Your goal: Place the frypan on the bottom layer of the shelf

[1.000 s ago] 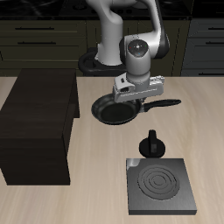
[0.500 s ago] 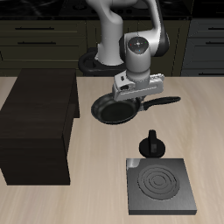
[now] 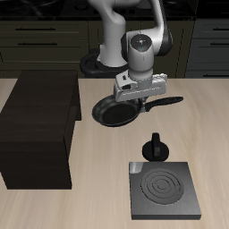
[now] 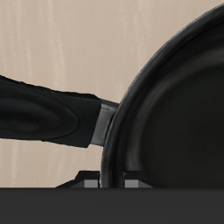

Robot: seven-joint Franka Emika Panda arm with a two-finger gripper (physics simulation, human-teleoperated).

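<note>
The frypan [image 3: 111, 114] is a round black pan with a long handle [image 3: 165, 102]. It sits beside the shelf [image 3: 40, 125], a big dark wooden box on the table's left side. My gripper [image 3: 134, 102] is over the pan's rim where the handle joins, shut on the rim. In the wrist view the frypan [image 4: 184, 114] and its handle [image 4: 44, 109] fill the frame, and my gripper [image 4: 109, 182] has a finger on each side of the rim. The shelf's open lower compartment is not visible from here.
A small black stove knob [image 3: 155, 148] stands nearer the table's front edge than the pan. A flat grey burner plate [image 3: 164, 190] with rings lies just in front of it. Dark kitchen cabinets [image 3: 36, 40] run along the back.
My gripper and the pan's handle end have risen slightly. Nothing else has moved.
</note>
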